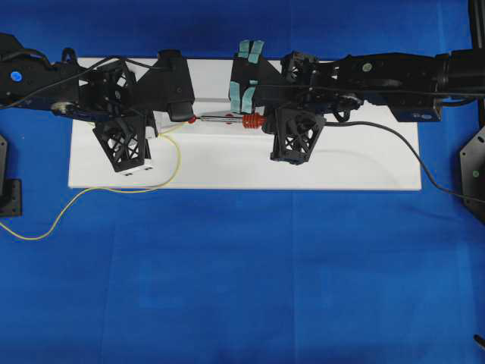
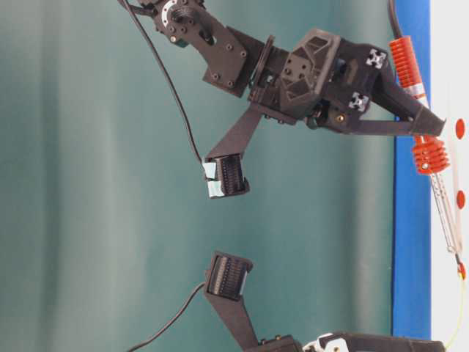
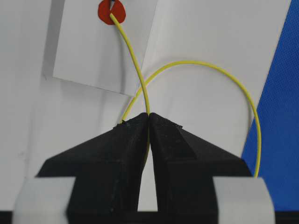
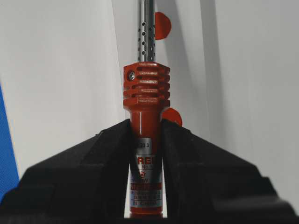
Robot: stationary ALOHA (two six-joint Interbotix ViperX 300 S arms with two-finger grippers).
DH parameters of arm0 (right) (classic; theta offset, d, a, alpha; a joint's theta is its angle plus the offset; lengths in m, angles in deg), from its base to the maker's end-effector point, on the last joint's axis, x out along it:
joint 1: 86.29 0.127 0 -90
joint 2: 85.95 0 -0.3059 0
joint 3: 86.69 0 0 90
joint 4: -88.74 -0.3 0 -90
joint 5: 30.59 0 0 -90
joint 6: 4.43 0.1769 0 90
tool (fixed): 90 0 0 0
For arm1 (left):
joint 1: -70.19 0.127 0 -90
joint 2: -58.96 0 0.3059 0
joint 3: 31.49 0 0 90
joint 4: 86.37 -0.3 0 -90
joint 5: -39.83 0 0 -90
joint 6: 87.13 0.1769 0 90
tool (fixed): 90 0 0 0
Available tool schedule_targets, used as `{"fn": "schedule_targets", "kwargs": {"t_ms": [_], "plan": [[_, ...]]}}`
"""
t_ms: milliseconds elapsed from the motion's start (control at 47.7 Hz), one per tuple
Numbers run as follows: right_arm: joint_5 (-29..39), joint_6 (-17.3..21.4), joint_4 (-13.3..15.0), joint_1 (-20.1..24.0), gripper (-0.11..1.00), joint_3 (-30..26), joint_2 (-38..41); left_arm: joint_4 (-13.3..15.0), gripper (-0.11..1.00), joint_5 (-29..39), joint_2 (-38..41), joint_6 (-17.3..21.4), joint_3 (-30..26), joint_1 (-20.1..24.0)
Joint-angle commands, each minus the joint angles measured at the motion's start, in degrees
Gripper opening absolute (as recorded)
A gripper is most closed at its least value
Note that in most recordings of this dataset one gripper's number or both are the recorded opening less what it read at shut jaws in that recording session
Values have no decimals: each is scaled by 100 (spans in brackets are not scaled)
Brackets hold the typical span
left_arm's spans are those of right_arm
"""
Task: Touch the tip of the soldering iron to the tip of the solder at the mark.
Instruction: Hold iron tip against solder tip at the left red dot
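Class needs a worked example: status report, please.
Left gripper shut on solder. Right gripper shut on soldering iron. Solder tip on red mark. Nothing obstructing.

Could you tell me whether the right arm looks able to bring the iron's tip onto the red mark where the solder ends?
Probably yes: the right pincer holds the soldering iron aimed along the white board toward the red mark, with nothing lying between.

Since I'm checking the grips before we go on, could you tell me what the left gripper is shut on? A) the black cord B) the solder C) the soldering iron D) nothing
B: in the left wrist view the left gripper is shut on the solder, which runs up from the jaws to the red mark.
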Motion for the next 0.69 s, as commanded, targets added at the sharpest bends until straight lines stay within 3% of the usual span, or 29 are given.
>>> {"fn": "schedule_targets", "kwargs": {"t_ms": [0, 671], "plan": [[-18, -9, 18, 9, 6, -149, -70, 9, 3, -18, -44, 9, -114, 9], [-35, -9, 53, 9, 6, -149, -70, 9, 3, -18, -44, 9, -123, 9]]}}
